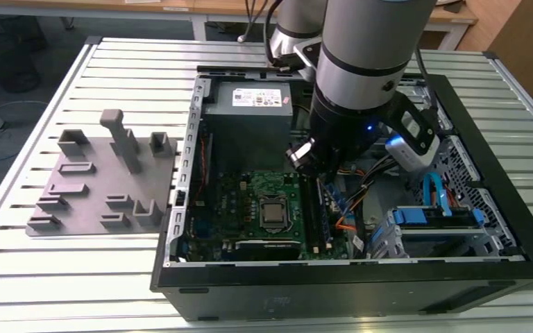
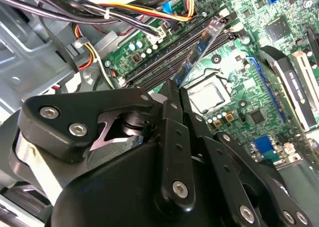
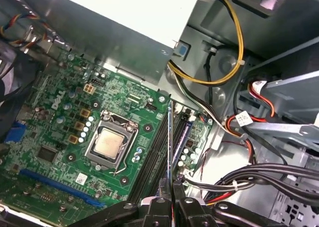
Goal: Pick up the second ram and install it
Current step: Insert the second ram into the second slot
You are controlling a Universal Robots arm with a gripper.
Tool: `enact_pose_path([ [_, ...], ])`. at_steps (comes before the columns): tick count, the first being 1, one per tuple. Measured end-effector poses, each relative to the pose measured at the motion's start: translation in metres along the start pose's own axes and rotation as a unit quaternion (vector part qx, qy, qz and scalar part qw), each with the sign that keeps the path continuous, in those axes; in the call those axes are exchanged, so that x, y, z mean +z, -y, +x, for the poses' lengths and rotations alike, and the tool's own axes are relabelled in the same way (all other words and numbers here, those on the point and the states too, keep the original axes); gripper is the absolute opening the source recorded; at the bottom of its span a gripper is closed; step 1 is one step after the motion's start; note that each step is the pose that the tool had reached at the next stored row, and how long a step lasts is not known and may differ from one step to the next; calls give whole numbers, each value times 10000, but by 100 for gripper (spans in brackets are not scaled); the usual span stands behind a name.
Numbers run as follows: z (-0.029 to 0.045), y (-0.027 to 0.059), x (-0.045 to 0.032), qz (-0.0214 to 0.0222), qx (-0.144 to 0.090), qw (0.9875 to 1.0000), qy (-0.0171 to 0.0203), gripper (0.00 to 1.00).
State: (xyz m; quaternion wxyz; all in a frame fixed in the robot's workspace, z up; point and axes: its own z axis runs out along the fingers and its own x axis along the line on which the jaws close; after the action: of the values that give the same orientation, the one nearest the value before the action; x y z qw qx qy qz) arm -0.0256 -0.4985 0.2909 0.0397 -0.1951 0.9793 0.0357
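Note:
My gripper (image 1: 315, 173) reaches down inside the open computer case (image 1: 488, 173), over the green motherboard (image 1: 248, 194). It is shut on the second ram (image 3: 170, 142), a thin blue stick seen edge-on between the black fingers (image 3: 159, 207). In the second wrist view the second ram (image 2: 202, 48) runs away from the gripper (image 2: 173, 87) across the long black slot rails (image 2: 164, 55), standing on edge at an angle to them. It does not sit fully down in its slot. The silver processor (image 3: 110, 142) lies just beside the slot rails (image 3: 154, 152).
The grey power supply (image 1: 248, 104) fills the case's far end. Bundled cables (image 3: 224, 77) and a metal drive cage (image 1: 433, 215) with blue parts crowd the side of the slots. A grey fixture plate (image 1: 100, 180) sits on the slatted table at the exterior view's left.

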Motion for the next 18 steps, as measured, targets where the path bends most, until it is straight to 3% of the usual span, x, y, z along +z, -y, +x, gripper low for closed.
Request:
enact_pose_path([
  [18,0,0,2,55,600,9982,33,13],
])
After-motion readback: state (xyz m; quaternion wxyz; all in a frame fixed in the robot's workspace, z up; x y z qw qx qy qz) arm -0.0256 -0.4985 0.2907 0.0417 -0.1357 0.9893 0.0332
